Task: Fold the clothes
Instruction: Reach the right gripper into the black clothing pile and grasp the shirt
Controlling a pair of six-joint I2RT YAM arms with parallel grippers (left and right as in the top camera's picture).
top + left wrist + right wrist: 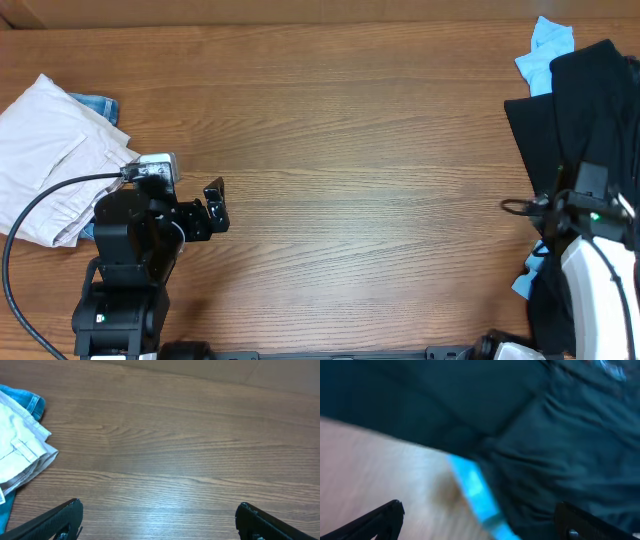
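**Mia:** Where is the black shirt [585,110] lying?

**Ben:** It is lying in a crumpled heap at the far right edge of the worktop [380,150]. A light blue cloth [545,55] is peeking out from under it.

**Mia:** What is the right gripper [480,506] doing?

**Ben:** It is hanging right over that heap with its jaws spread wide. It is holding nothing. I think it is getting ready to pinch the dark cloth and pull it out to the bare wood.

**Mia:** And the left gripper [217,205]?

**Ben:** It is gaping wide too, and it is carrying nothing. It is pointing at the middle of the worktop, maybe waiting there to help spread the shirt flat.

**Mia:** What is sitting beside it?

**Ben:** A white garment [55,150] is lying folded at the left edge, on top of a blue denim piece [95,104]. I am guessing that is where neat things are going, out of the way.
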